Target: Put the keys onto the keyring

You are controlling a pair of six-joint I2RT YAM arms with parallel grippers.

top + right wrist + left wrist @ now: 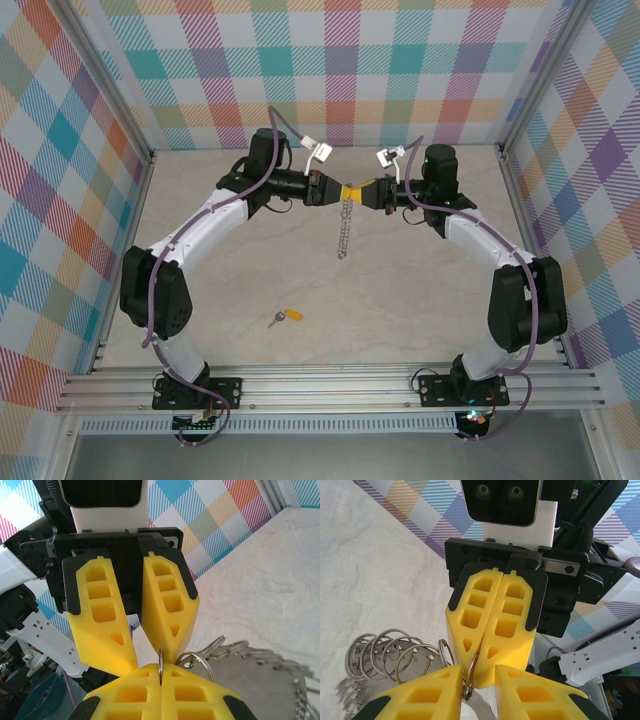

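The key [288, 317], silver with a yellow-orange head, lies on the table near the front, far from both grippers. The keyring [345, 228] hangs as a string of silvery loops under the spot where the two grippers meet tip to tip. My right gripper [161, 672] is shut on one small loop [161, 658] of it. More loops [385, 652] and the grey metal [250, 685] fan out beside the fingers. My left gripper [477, 692] has its jaws apart, one on each side of the right gripper's [481, 677] tips. The pinched loop [470, 670] rests against its left finger.
Checked walls close the table on three sides, with metal posts at the corners [150, 150]. The grippers [350, 191] meet in the air over the back middle of the pale table [420, 290]. An aluminium rail [330, 385] runs along the near edge.
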